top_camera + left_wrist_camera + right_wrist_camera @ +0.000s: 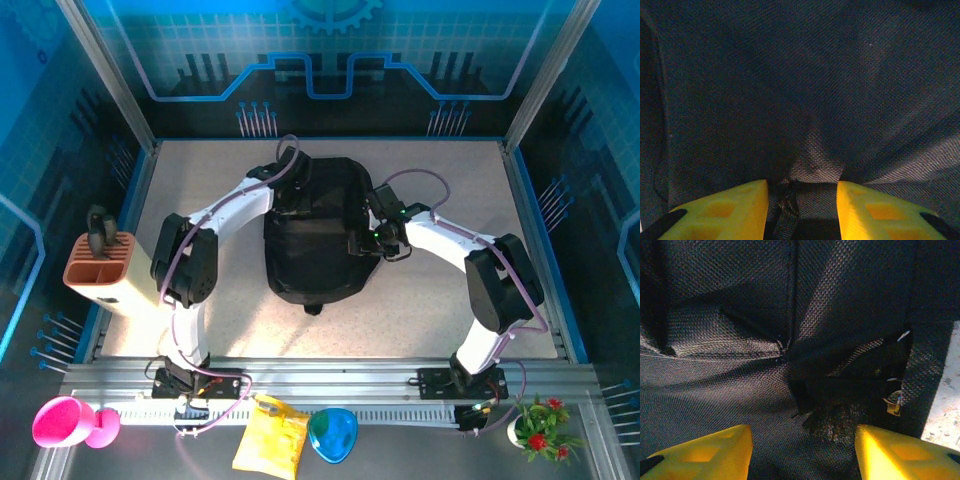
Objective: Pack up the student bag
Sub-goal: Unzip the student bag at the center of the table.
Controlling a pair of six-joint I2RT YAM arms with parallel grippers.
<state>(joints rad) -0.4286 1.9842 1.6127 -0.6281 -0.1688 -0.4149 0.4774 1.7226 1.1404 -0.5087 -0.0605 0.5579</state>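
1. Your left gripper (802, 189): yellow fingers (730, 210) are part open, closing over a bunched fold of the student bag (315, 240), and the black cloth puckers toward the gap.
2. Your right gripper (802, 435): its fingers (705, 452) stand wide apart, close against the bag cloth with a dark bunch between them. It's not clamped yet.
3. Writing: a small metal piece (892, 407) sits at the bag's right edge, too small to read.
4. Your left arm (185, 260): elbow bent at the left, forearm reaching far and right to the bag's far-left corner.
5. Your right arm (500, 285): elbow bent at the right, forearm reaching left to the bag's right edge, about halfway along it.
6. The bag lies mid-table (450, 180) between both arms, with a gripper on each side of it. In the right wrist view, speckled tabletop shows just right of the bag.
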